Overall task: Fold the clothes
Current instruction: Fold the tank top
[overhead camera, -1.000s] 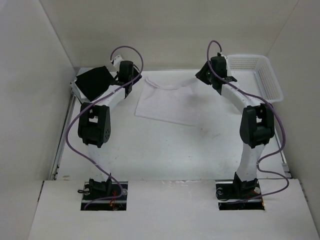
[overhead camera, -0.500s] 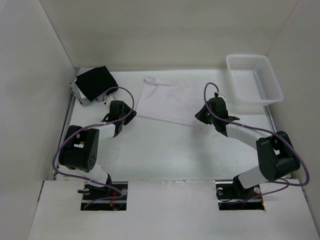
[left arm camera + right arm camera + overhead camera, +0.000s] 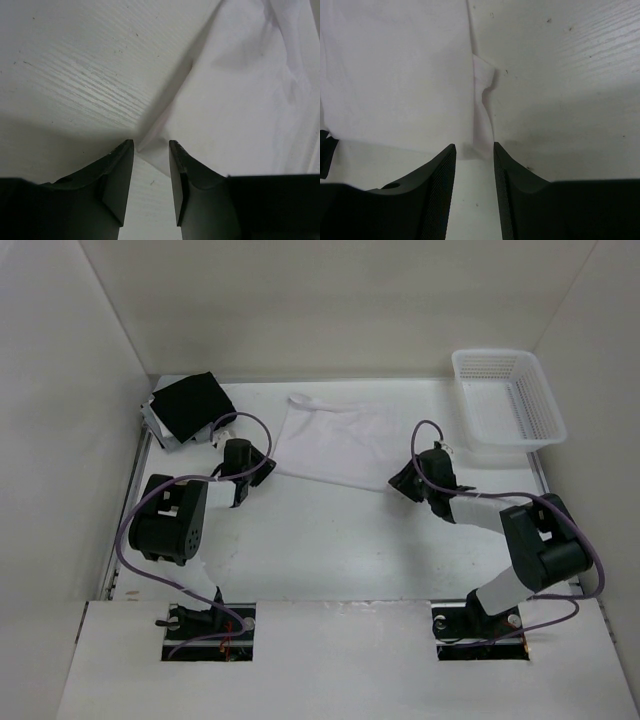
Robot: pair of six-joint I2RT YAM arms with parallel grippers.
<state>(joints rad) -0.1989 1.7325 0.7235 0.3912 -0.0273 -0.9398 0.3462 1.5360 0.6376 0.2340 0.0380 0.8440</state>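
Your table (image 3: 330,540) carries the white garment (image 3: 335,440) at the far middle. It's folded over, one layer on another, a little rumpled along the far edge, and I can see a fold in it, so I'd say the folding proper has begun. The basket (image 3: 510,400) sits at the far right and the black cloth (image 3: 190,405) at the far left, both apart from the garment.

Now your grippers. The left gripper (image 3: 151,150) is down at the near left corner with its jaws apart and the corner tip lying right at the gap, not pinched. The right gripper (image 3: 474,150) is at the near right corner, jaws apart too, with the hem running up between them, unclamped.

By my reading you're lined up for the next grab. Closing on both corners and every fold after that are left to do.
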